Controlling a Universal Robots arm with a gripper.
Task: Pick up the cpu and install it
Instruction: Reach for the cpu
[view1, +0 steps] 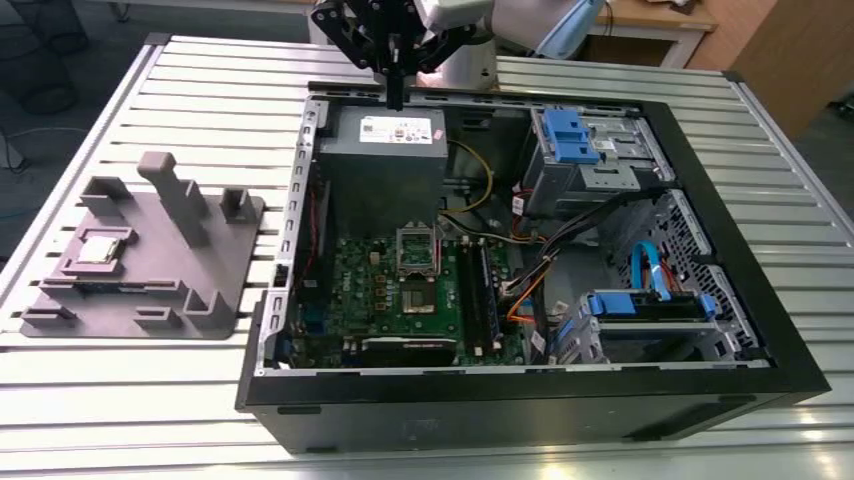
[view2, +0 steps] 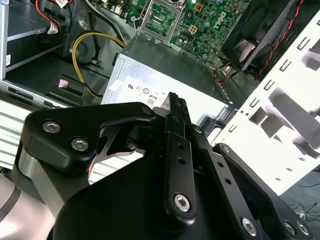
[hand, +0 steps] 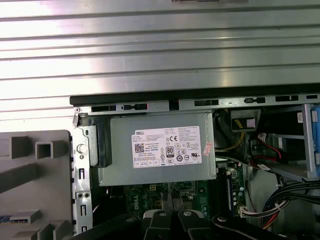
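Observation:
The cpu, a small silvery square chip, lies flat in a recess of the grey plastic tray at the exterior view's left, outside the computer case. My gripper hangs over the far edge of the open case, above the grey power supply, far from the cpu. Its black fingers are pressed together, shut with nothing between them. On the green motherboard the silver socket frame stands tilted up, with the socket bare beside it. The second wrist view shows the power supply under the fingertips.
The black case lies open on a slatted metal table. Blue drive brackets and cable bundles fill the case's right side. A yellow cable runs beside the power supply. Upright posts rise from the tray.

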